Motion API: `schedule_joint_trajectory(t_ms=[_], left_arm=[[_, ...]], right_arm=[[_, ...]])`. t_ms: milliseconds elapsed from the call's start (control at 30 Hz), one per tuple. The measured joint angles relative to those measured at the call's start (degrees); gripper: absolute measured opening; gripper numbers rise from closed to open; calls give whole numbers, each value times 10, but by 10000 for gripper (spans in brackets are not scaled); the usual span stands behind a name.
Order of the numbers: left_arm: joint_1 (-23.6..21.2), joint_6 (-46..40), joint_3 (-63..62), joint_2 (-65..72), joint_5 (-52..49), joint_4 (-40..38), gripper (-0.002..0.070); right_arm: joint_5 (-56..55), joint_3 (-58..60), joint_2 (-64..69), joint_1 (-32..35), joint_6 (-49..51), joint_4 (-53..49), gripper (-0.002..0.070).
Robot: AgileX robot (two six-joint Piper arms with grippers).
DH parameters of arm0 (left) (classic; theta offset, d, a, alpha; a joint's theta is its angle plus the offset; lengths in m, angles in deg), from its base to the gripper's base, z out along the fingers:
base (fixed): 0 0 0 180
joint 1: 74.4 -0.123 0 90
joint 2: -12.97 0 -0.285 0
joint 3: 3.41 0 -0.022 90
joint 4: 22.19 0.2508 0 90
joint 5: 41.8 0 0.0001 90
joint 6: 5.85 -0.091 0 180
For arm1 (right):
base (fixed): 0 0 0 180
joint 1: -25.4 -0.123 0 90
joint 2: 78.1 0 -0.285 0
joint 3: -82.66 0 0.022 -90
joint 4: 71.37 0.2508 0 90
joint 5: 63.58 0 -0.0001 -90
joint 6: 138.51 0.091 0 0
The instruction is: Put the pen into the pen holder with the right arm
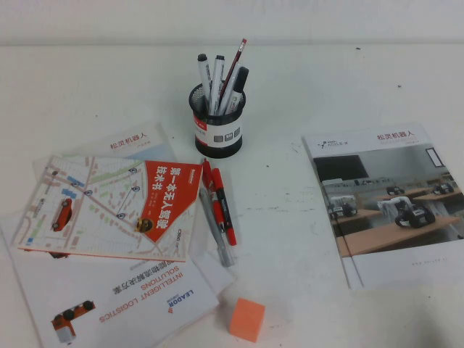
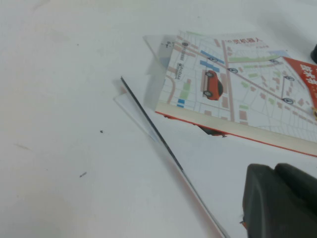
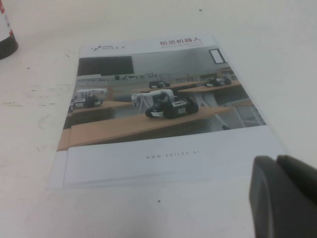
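Evidently nothing is done: the pen (image 1: 224,205) lies on the tabletop (image 1: 290,261) near the pen holder (image 1: 217,119), ungrasped, right claw (image 3: 285,198) pressed together over a brochure (image 3: 163,114), left claw (image 2: 280,201) also closed.

Red-and-black pen (image 1: 225,206); black mesh pen holder (image 1: 217,123); orange block (image 1: 246,319).

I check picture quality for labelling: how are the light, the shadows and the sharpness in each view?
High view: even, soft light, faint shadow beside the pen holder. Left wrist view: the left end effector is a dark blur. Right wrist view: brochure readable, right end effector blurred.
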Motion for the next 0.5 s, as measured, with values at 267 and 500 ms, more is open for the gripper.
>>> schedule_joint_trajectory(t_ms=[267,500], left_arm=[[11,0,0,0,0,0,-3],[11,0,0,0,0,0,-2]], right_arm=[[0,0,0,0,0,0,-19],[0,0,0,0,0,0,-19]])
